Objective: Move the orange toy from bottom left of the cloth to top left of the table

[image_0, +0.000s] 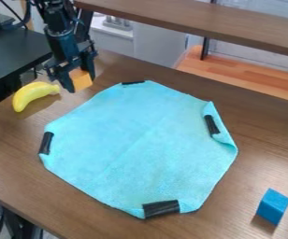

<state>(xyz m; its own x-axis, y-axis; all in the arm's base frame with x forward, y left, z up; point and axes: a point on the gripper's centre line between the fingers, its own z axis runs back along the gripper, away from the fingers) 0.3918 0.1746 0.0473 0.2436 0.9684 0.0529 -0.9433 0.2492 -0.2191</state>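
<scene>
The black gripper [80, 80] hangs down over the upper left of the table, beyond the cloth's upper-left edge. It is shut on the orange toy [81, 80], a small block with one finger on each side of it. Whether the toy touches the table I cannot tell. The turquoise cloth [140, 140] lies spread over the middle of the table, with black tape at several places along its edge.
A yellow toy banana [34, 94] lies just left of the gripper, near the left edge of the brown table [9, 158]. A blue block [272, 206] stands at the lower right. A brown shelf [203, 21] crosses behind the table.
</scene>
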